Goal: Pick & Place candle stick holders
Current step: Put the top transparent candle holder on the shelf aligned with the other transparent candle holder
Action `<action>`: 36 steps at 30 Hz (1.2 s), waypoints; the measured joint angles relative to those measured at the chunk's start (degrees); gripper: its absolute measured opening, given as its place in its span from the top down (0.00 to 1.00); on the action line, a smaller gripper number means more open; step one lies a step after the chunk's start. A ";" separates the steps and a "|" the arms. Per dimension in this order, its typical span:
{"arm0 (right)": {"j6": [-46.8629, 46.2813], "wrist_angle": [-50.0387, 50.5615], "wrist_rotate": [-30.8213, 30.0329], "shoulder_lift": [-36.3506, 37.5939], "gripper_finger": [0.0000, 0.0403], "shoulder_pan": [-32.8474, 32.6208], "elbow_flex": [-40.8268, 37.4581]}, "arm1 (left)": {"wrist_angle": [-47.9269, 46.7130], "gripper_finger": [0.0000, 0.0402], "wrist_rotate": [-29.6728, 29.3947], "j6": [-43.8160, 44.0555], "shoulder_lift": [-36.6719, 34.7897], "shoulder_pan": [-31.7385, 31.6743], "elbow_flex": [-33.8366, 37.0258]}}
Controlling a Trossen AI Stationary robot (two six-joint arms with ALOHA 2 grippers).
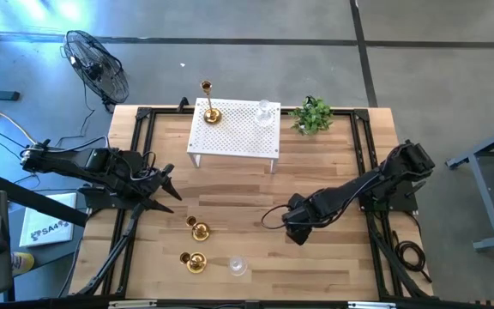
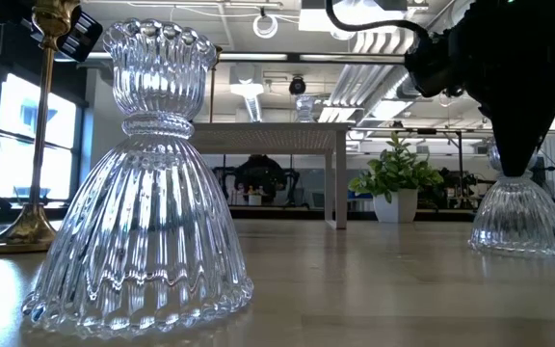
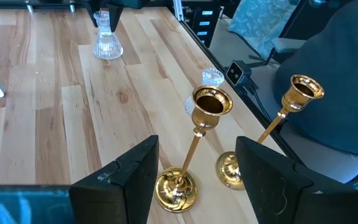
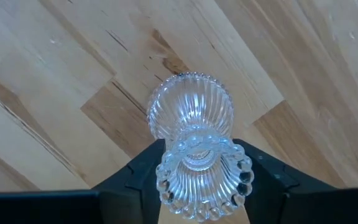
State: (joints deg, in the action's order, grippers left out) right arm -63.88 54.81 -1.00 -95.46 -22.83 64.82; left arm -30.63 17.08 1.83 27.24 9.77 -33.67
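Observation:
A clear ribbed glass candle stick holder (image 4: 191, 112) stands by its flared base on the wooden table, right of centre, and my right gripper (image 1: 297, 227) is shut on its top from above. Two gold candle stick holders (image 1: 198, 229) (image 1: 194, 260) and another glass one (image 1: 237, 267) stand near the front edge. A further gold one (image 1: 208, 107) and a glass one (image 1: 266, 112) stand on the white perforated stand (image 1: 234, 142). My left gripper (image 1: 165, 184) hangs open at the table's left, touching nothing, with the two gold holders (image 3: 191, 143) ahead of it. My right gripper pinches the glass holder's beaded upper cup (image 4: 165, 169) between its two fingers (image 4: 135, 177), one on each side. The fingers point straight down at it. The holder stays upright, its flared base (image 2: 523, 226) on the table.
A small potted plant (image 1: 313, 114) stands at the far right of the stand. Bare wood lies between the stand and the front holders. A black frame runs along the table's edges (image 1: 135, 146).

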 joint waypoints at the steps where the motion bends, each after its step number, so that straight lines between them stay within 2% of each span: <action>1: 0.00 0.00 -0.01 0.00 0.61 -0.02 0.00 | 0.00 0.48 -0.01 0.00 0.00 0.01 0.00; 9: 1.45 -0.24 -1.64 -0.02 0.61 -0.07 0.71 | 0.00 0.48 -0.01 -0.01 0.00 0.00 0.00; 15: 4.48 1.58 -3.37 -0.02 0.61 -0.07 5.93 | 0.00 0.48 -0.01 0.00 0.00 -0.01 0.00; 27: 11.91 19.54 -13.19 -0.02 0.61 1.35 29.30 | 0.02 0.48 -0.02 -0.02 0.00 0.01 0.00; 36: 23.75 23.07 -14.79 -0.02 0.61 9.40 45.11 | 0.00 0.48 -0.02 -0.02 0.00 0.01 0.00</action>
State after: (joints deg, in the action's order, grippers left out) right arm -40.13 77.87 -15.79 -95.48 -13.43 109.93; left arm -30.63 17.06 1.80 27.24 9.78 -33.67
